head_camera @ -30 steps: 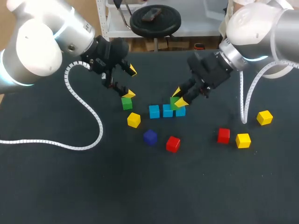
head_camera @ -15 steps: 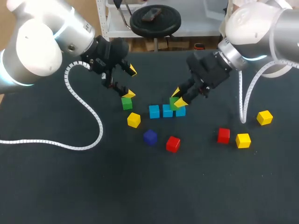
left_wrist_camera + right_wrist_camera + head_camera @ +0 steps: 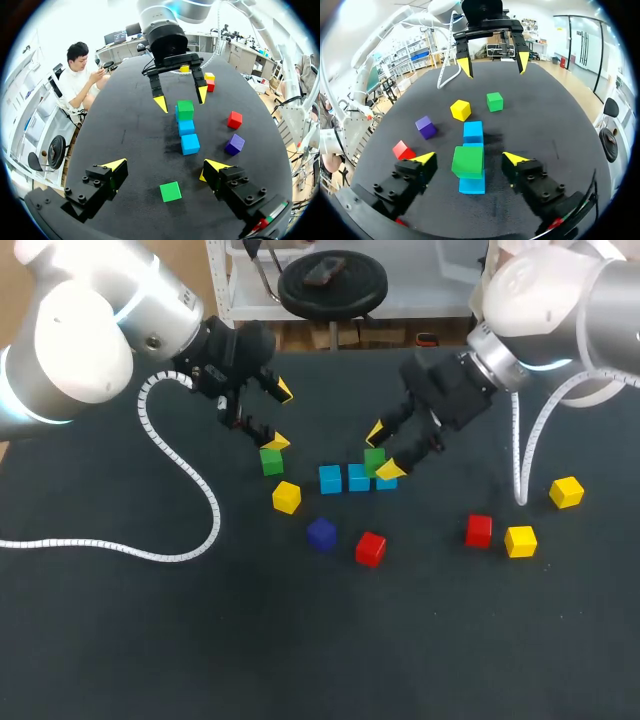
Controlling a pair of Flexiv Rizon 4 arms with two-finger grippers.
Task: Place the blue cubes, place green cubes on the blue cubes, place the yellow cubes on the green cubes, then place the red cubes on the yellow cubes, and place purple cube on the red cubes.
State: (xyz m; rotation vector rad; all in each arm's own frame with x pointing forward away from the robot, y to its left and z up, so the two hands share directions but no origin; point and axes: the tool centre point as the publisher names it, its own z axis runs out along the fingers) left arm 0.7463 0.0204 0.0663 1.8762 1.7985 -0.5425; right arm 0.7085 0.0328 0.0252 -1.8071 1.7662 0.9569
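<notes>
Three blue cubes (image 3: 330, 479) lie in a row at the table's middle. A green cube (image 3: 375, 460) rests on the row's right end. My right gripper (image 3: 383, 451) is open around it, its tips clear of both sides; the right wrist view shows this green cube (image 3: 468, 161) between the gripper's (image 3: 469, 159) spread fingers, over a blue cube (image 3: 472, 184). A second green cube (image 3: 271, 461) lies left of the row, just below my open left gripper (image 3: 280, 416). In the left wrist view that green cube (image 3: 170, 191) sits under the empty gripper (image 3: 164, 167).
A yellow cube (image 3: 286, 497), a purple cube (image 3: 321, 533) and a red cube (image 3: 370, 548) lie in front of the row. To the right are a red cube (image 3: 478, 530) and two yellow cubes (image 3: 520, 540) (image 3: 566, 492).
My right gripper has opened and let go of the green cube, which stays on the blue cubes. The left arm has not moved.
</notes>
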